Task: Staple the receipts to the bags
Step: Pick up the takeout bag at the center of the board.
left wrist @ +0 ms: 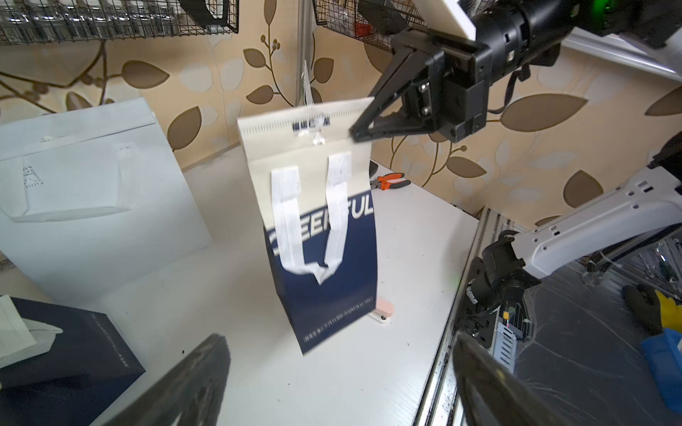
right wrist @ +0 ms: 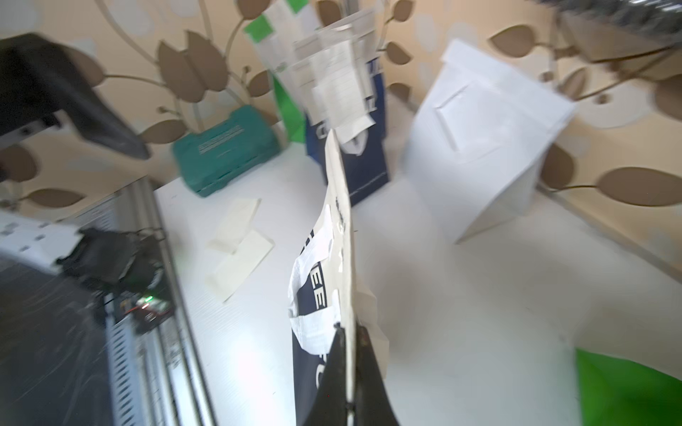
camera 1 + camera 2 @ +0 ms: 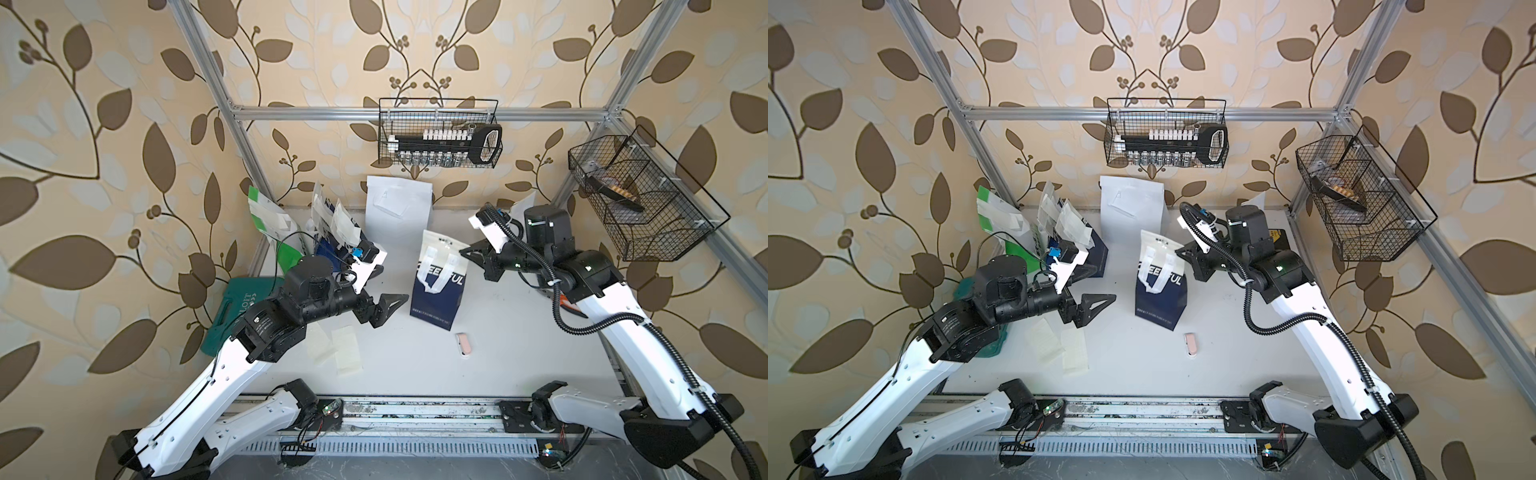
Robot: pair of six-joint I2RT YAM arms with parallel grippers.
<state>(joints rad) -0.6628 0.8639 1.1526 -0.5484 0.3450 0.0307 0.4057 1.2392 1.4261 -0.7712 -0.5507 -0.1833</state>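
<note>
Cream receipts [image 3: 345, 351], two, loose on surface [image 3: 519, 365] nearest me. One pink stapler [image 3: 464, 344] to their right, whole in both top views, half hidden behind bag in left wrist view. Left hand [image 3: 390, 309] spread, empty, near slips. Right hand [image 2: 350, 328] pressed together on top edge of navy bag [image 3: 436, 291], upright mid-surface. Orange pliers [image 1: 391, 181] I get only in left wrist and top left views. Teal case [image 3: 237, 307] at left. Farthest: one white bag [image 3: 397, 208], back-left bag cluster [image 3: 328, 237] carrying three slips.
</note>
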